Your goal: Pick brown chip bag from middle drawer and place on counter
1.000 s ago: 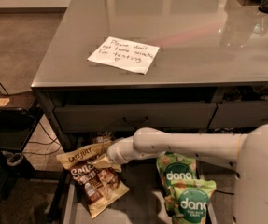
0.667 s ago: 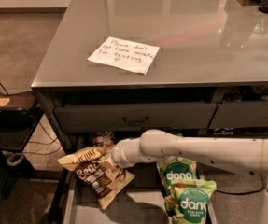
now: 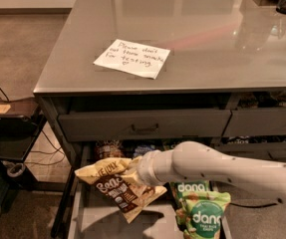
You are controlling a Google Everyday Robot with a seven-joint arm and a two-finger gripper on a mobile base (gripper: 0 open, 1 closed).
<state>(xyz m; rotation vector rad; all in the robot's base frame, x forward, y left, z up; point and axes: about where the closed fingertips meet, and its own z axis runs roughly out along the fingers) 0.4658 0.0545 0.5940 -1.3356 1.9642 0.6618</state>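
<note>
The brown chip bag (image 3: 116, 189) is cream-tan with a dark brown centre panel. It hangs tilted above the pale floor of the open middle drawer (image 3: 100, 224) and casts a shadow on it. My gripper (image 3: 134, 175) is at the end of the white arm that reaches in from the right. It is shut on the bag's upper right edge, and the bag mostly hides the fingers. The glossy grey counter (image 3: 217, 39) is above, at the top of the cabinet.
A handwritten paper note (image 3: 132, 58) lies on the counter's front left. Two green "dang" bags (image 3: 202, 214) stand in the drawer below the arm. The shut top drawer front with its pull handle (image 3: 145, 129) is just above. A dark low shelf (image 3: 8, 133) stands at the left.
The brown chip bag has come up off the drawer floor and tilted further. My arm has risen a little with it.
</note>
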